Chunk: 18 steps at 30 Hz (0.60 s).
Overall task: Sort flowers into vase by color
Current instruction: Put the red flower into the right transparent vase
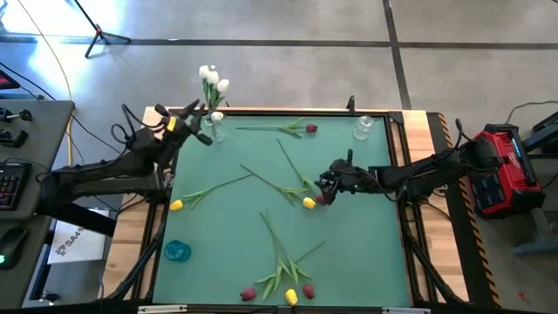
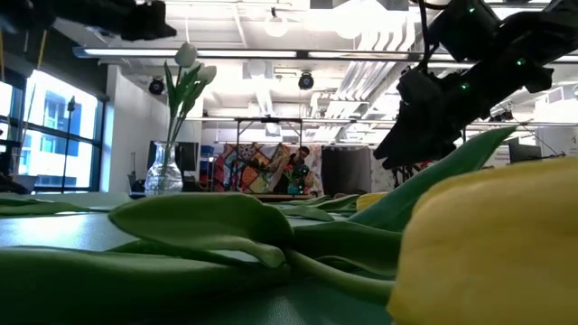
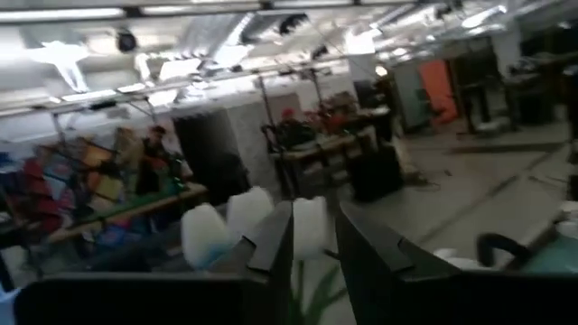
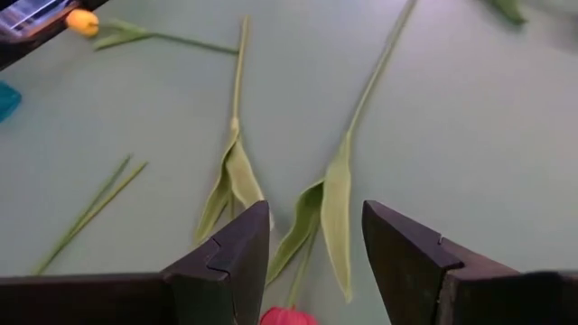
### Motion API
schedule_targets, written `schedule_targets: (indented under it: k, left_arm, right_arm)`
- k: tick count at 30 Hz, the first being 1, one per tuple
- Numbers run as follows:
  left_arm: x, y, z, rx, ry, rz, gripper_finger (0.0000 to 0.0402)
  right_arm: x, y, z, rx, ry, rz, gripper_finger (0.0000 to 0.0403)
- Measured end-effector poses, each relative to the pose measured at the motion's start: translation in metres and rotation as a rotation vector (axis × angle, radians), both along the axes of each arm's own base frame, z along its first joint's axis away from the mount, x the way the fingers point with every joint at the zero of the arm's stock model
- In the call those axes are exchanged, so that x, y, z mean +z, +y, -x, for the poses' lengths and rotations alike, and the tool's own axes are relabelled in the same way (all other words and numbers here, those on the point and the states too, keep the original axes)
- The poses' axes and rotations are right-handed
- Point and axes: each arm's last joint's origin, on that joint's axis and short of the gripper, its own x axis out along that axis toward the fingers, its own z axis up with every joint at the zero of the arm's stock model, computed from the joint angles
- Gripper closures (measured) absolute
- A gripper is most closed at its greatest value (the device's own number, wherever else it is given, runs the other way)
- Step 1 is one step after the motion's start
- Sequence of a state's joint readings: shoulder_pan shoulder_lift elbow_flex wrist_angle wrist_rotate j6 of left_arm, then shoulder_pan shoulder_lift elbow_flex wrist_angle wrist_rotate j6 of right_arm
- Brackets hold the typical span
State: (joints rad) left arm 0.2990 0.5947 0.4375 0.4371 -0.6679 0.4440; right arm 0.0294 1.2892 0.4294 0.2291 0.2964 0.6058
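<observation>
Hovering by the glass vase (image 1: 215,129) of white tulips (image 1: 212,78) at the table's far-left corner, the left gripper (image 1: 202,122) has a gap between its fingers, holding nothing visible. The right gripper (image 4: 312,257) stands open over a red tulip (image 4: 287,316) mid-table.

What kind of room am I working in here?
Probably an open lab or workshop: bare concrete floor, exposed ceiling ducts and strip lights, and workbenches beyond the green-topped table.
</observation>
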Motion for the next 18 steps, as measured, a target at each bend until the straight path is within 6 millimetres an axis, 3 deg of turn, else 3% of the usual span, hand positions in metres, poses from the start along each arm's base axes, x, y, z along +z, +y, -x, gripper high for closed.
schedule_targets:
  k: [6, 11, 15, 18]
  left_arm:
    - [0.027, -0.028, 0.0, -0.144, -0.025, 0.026, 0.0348]
    - [0.031, -0.049, 0.001, -0.196, 0.053, 0.004, 0.0358]
    - [0.036, -0.068, -0.003, -0.429, 0.011, -0.044, 0.0362]
    - [0.036, -0.082, -0.008, -0.542, 0.026, -0.098, 0.0364]
  right_arm:
    - [-0.005, 0.011, 0.0, -0.058, 0.017, 0.065, 0.0235]
    - [-0.003, 0.023, -0.001, -0.063, -0.011, 0.155, 0.0235]
    - [0.016, 0.033, -0.015, 0.097, -0.09, 0.214, 0.0235]
    - [0.031, 0.028, -0.029, 0.085, -0.096, 0.229, 0.0235]
